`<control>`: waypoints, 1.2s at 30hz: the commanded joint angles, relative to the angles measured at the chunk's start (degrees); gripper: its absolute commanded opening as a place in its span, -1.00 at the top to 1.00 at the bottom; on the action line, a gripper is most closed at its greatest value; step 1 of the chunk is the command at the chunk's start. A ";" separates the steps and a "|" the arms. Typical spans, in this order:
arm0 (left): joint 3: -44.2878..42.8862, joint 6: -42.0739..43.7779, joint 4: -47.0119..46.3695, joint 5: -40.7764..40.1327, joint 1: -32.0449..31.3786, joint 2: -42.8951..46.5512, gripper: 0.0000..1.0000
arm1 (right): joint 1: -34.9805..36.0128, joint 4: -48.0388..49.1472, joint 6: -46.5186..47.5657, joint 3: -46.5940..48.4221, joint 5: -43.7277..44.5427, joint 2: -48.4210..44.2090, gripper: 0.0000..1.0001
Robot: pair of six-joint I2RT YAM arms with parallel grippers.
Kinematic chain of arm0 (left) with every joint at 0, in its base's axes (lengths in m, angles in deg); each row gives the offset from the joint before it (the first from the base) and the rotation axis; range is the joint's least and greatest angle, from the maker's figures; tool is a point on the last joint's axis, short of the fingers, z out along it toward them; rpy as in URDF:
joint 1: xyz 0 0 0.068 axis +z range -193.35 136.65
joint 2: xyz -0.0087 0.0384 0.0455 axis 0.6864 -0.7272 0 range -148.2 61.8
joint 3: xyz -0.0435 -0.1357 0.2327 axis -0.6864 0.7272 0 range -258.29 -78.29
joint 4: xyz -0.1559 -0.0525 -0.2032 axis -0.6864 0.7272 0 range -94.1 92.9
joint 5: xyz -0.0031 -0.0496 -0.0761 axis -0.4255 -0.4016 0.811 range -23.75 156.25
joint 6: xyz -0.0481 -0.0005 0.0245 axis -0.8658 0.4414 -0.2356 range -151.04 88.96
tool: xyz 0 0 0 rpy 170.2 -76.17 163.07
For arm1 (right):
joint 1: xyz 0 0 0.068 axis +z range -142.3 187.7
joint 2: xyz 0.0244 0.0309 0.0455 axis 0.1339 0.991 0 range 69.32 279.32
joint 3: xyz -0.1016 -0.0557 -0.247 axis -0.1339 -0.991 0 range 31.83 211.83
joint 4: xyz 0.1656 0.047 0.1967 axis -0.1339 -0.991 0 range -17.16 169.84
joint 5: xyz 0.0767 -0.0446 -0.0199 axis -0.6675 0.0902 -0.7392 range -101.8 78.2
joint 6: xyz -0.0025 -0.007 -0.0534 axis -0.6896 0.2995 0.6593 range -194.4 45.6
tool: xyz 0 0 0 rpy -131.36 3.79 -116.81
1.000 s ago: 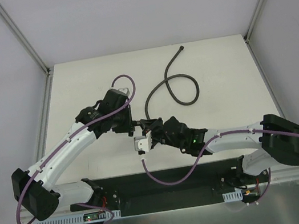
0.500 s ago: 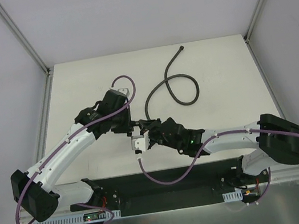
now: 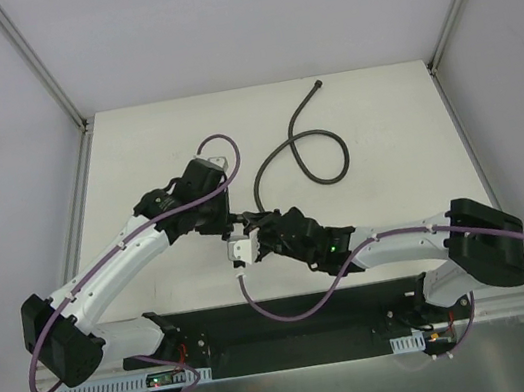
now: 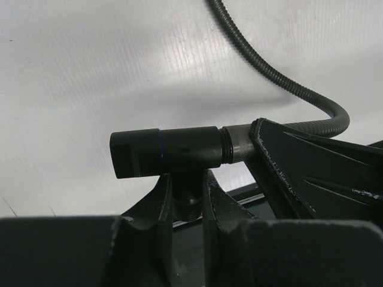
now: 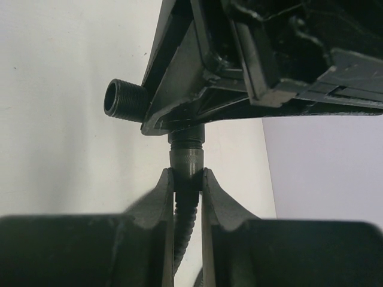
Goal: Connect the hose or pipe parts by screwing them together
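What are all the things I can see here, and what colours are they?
hose: one, dark grey, curling over the table, its near end in the right gripper
T-fitting: one, black, lifted above the table, one port against the hose end
table: one, white, under everything
base plate: one, black, at the table's near edge under the arm bases
cables: two, purple, running along the arms
arms: two, white and black, left arm and right arm meeting at mid-table
grippers: two, black, left gripper shut on the T-fitting's stem, right gripper shut on the hose end
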 commanded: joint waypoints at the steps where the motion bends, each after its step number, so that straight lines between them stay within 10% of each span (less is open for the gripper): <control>1: 0.72 0.77 -4.84 6.75 -0.78 2.09 1.00 | 0.80 3.96 -3.52 3.81 -2.37 0.80 0.99; 36: 13.20 7.89 -22.94 13.87 -0.87 11.50 1.00 | -7.46 3.00 -31.99 5.83 -17.38 -1.22 0.99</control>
